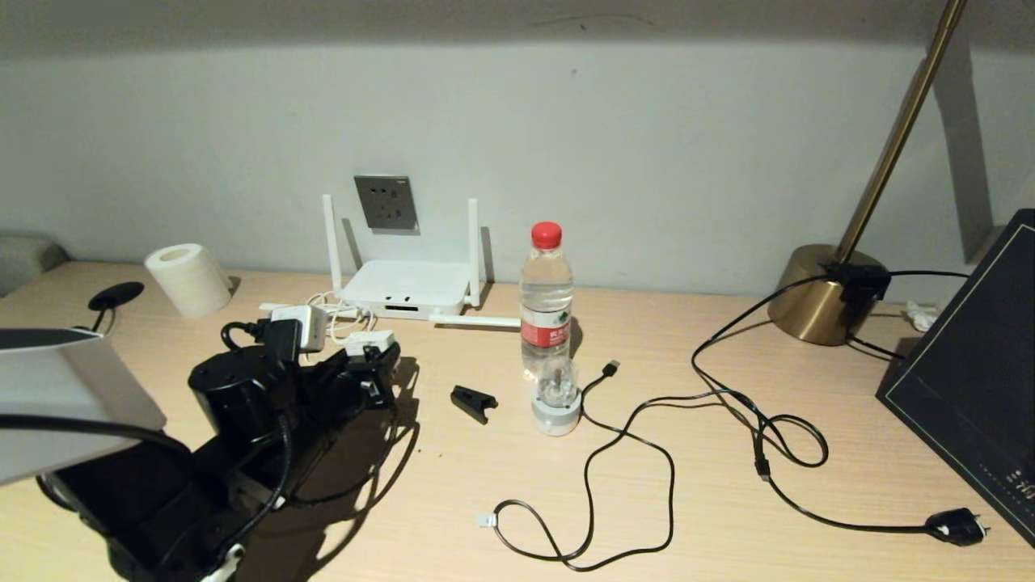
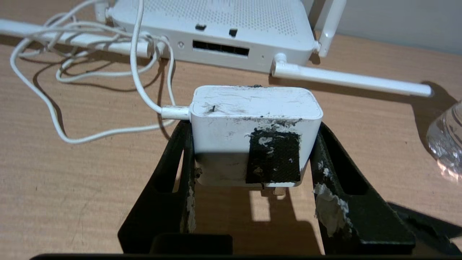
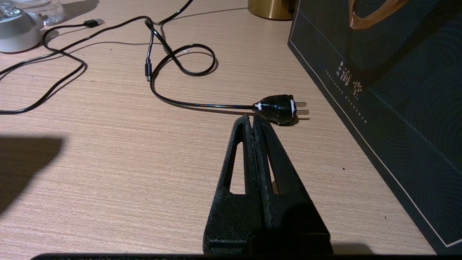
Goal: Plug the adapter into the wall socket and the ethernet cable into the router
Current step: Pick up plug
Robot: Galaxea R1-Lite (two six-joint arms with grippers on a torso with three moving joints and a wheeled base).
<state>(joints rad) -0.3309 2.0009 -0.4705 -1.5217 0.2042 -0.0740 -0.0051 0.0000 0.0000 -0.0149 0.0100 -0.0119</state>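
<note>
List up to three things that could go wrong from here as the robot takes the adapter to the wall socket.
1. The adapter sits between the left hand's fingers near their tips, so it may twist.
2. Its looped white cord could snag a router antenna.
3. The wall socket is behind the router, crowding the approach.

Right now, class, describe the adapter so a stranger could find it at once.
Start at the grey wall socket, then drop to the white router on the desk beneath it. In front of it, the left gripper holds the adapter: a white cube with a thin white cord, unlike the black plug.
</note>
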